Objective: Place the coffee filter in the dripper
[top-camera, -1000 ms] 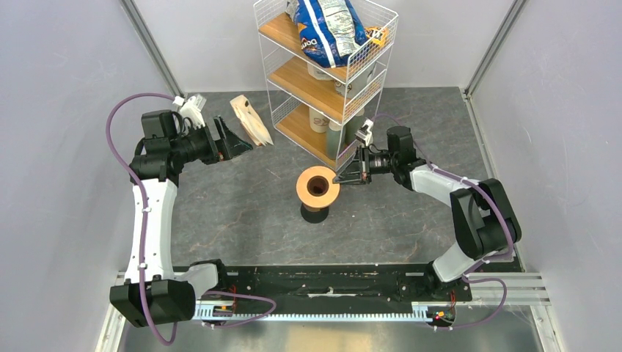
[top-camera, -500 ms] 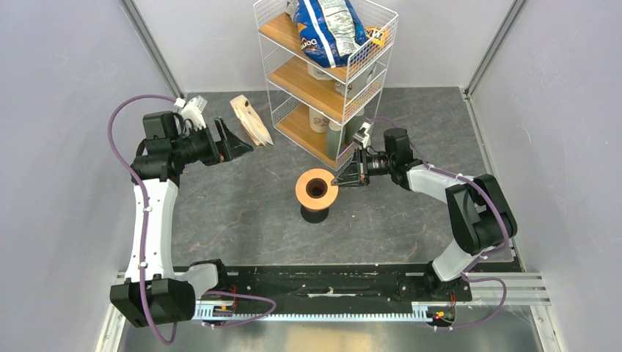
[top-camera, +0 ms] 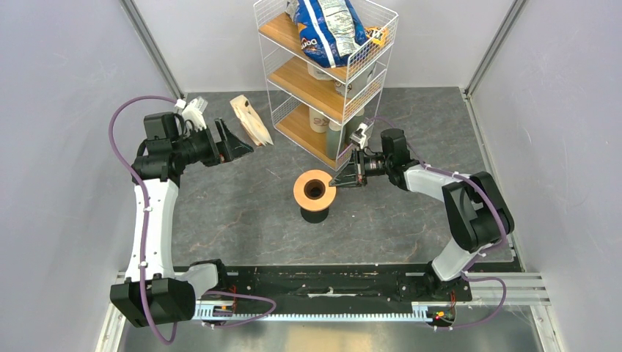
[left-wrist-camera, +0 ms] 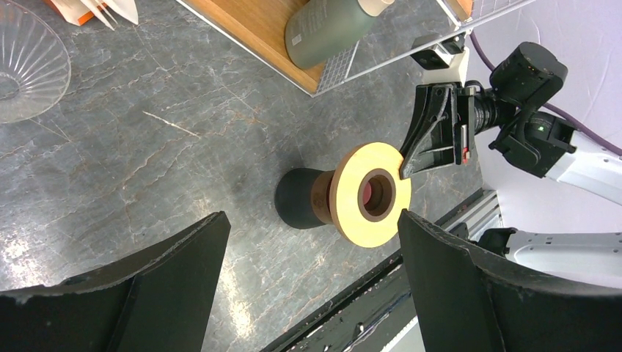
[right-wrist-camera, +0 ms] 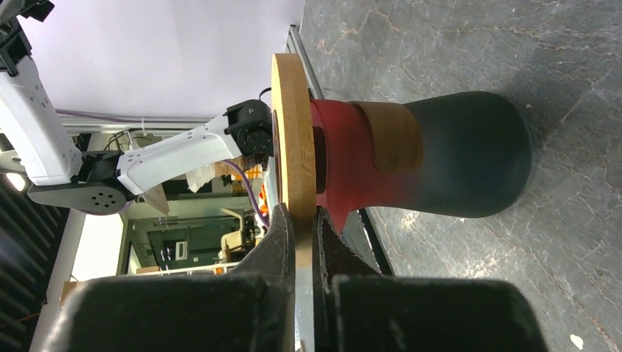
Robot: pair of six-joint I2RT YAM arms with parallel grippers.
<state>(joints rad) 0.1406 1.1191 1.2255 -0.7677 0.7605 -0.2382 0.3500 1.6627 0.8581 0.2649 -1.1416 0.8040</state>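
The dripper [top-camera: 302, 190], a tan ring on a dark maroon-black body, stands mid-table. My right gripper [top-camera: 339, 181] is shut on the ring's right rim; in the right wrist view its jaws [right-wrist-camera: 298, 213] pinch the ring's edge [right-wrist-camera: 293, 110] above the body [right-wrist-camera: 455, 161]. My left gripper [top-camera: 240, 141] is open and empty, held above the table at the back left, well apart from the dripper [left-wrist-camera: 359, 226]. White pointed paper tips [left-wrist-camera: 117, 9] show at the top edge of the left wrist view; I cannot tell whether they are the coffee filter.
A beige folded paper packet [top-camera: 251, 121] lies at the back left. A white wire shelf rack [top-camera: 323, 70] with a chip bag, cups and a green bottle [left-wrist-camera: 330, 29] stands behind the dripper. A clear ribbed glass dish [left-wrist-camera: 22, 66] lies left of it.
My right gripper has shifted slightly left with the dripper's ring in its jaws, but the dripper's base has stayed in place. The left arm has barely moved.
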